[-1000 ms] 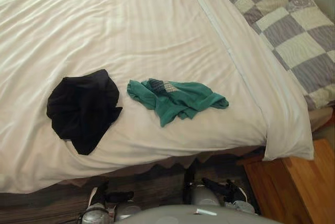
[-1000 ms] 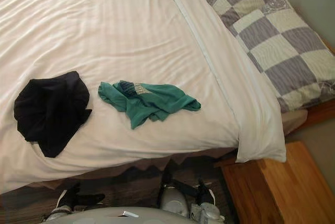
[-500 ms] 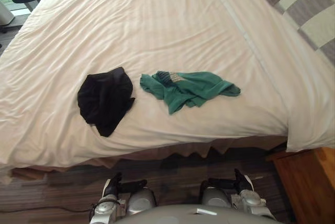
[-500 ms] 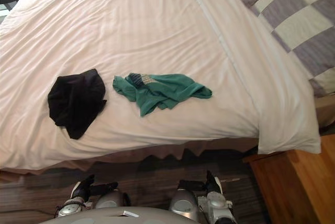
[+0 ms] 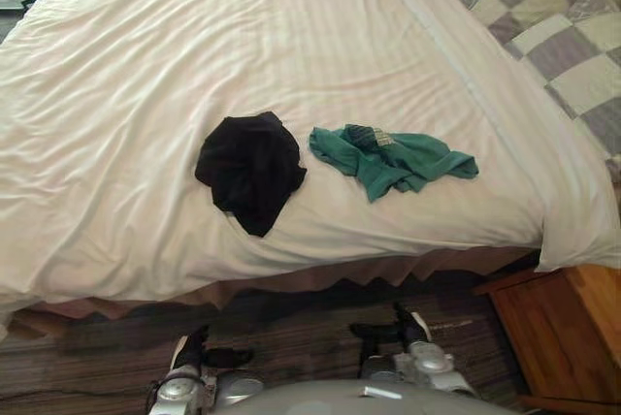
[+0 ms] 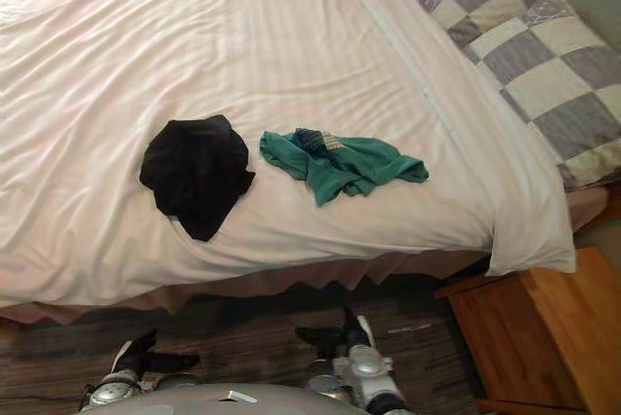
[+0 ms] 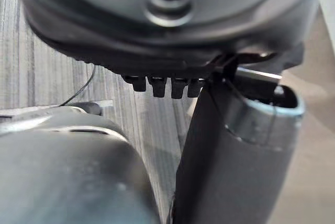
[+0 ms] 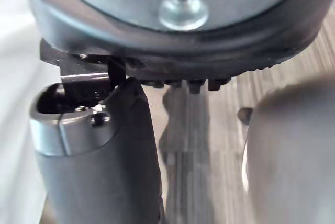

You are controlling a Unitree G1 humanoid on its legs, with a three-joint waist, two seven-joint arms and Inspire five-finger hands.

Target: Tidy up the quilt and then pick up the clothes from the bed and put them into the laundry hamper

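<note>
On the white quilt, toward its 6 o'clock edge, you see the black garment lying crumpled, and just beside it at 3 o'clock the green garment. Below the bed, at 6 o'clock, the left hand and the right hand hang over the floor, fingers relaxed, holding nothing.

White quilted bed; black garment, green garment, checked pillow

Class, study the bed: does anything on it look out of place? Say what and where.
Two crumpled garments litter the wrinkled white quilt near its front edge: a black garment and, just right of it, a green garment.
</note>
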